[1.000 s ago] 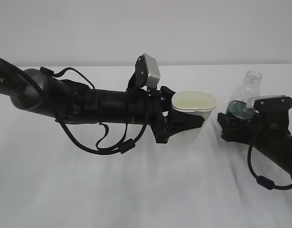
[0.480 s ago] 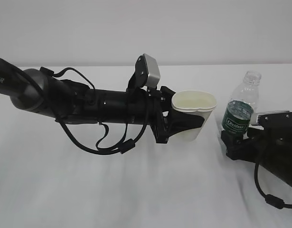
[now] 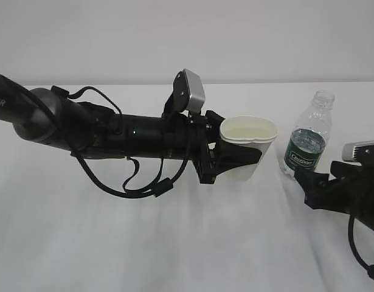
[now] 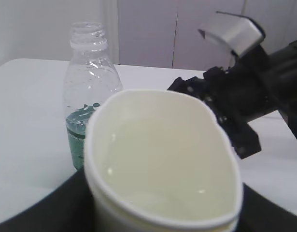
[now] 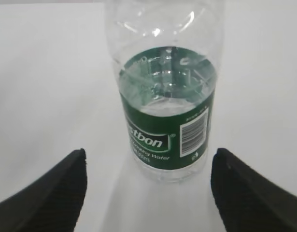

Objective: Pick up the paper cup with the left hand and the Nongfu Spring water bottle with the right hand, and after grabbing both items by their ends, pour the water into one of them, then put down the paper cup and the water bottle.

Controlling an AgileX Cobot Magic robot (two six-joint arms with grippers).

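Our left hand (image 3: 235,159) grips the paper cup (image 3: 248,146), squeezing its rim oval. Our right hand (image 5: 147,186) sits wide open, touching nothing, the water bottle (image 3: 308,137) upright just ahead on the table (image 3: 174,243), open tabletop around it.

On a white bench (image 3: 174,243), my left end effector (image 3: 238,159) grips a cream paper cup (image 3: 249,146), squeezing its rim oval. Just right of it an uncapped water bottle (image 3: 308,137) stands upright, apart from my right end effector (image 3: 317,185), which sits open below it.
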